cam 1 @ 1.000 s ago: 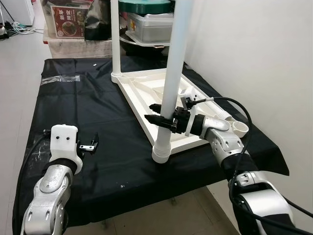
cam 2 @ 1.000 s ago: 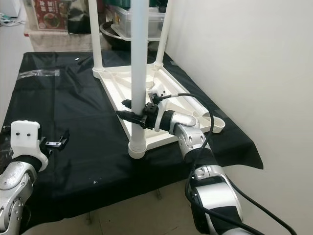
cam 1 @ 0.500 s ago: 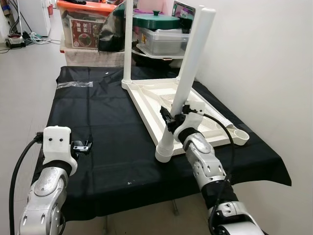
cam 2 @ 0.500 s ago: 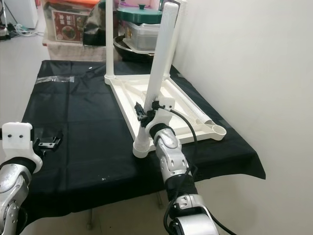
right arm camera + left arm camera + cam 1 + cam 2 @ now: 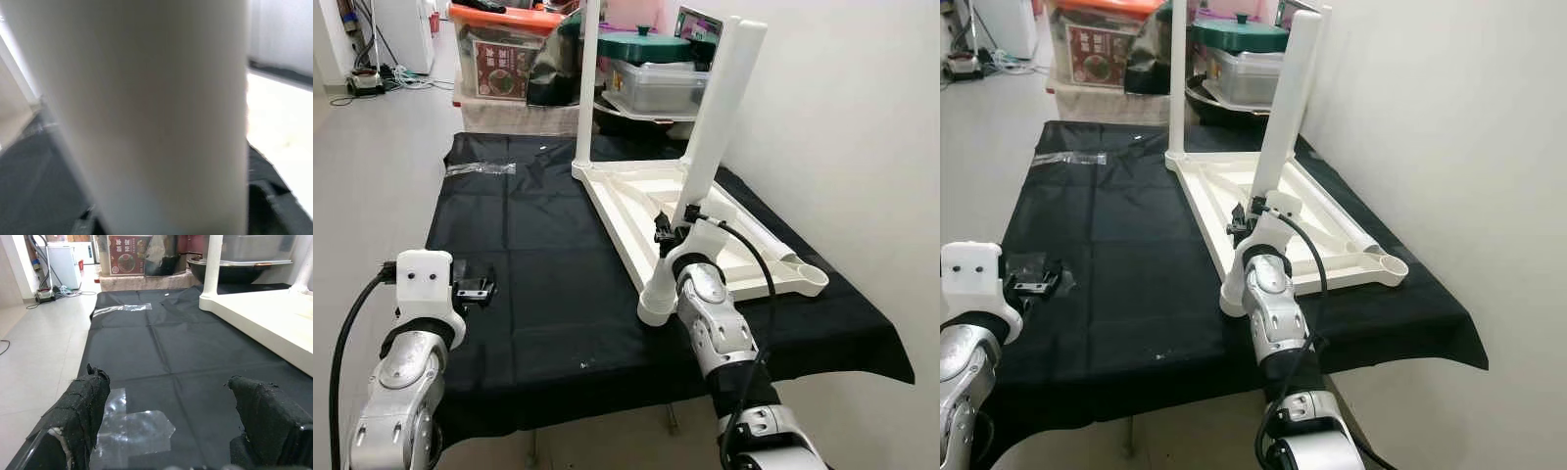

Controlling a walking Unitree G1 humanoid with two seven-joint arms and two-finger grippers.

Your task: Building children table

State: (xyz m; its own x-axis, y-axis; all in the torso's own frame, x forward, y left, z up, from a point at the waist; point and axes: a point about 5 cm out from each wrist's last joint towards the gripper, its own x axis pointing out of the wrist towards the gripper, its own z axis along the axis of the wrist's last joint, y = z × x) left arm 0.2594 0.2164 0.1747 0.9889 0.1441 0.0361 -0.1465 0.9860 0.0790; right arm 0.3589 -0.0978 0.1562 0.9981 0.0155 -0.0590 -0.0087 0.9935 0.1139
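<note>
Tape [image 5: 132, 428], a clear piece, lies on the black cloth [image 5: 538, 255] near its left edge, under the left gripper [image 5: 171, 416], whose fingers are open. Right of it, the right gripper [image 5: 666, 235] grips a white table leg [image 5: 700, 186], tilted, at the near corner of the upturned white tabletop [image 5: 646, 196].

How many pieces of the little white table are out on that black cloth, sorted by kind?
white tabletop, lying upside down: 1
white legs standing up from it: 3 (one mostly hidden behind the nearest leg)
white leg lying along its right side: 1
Total: 5
</note>
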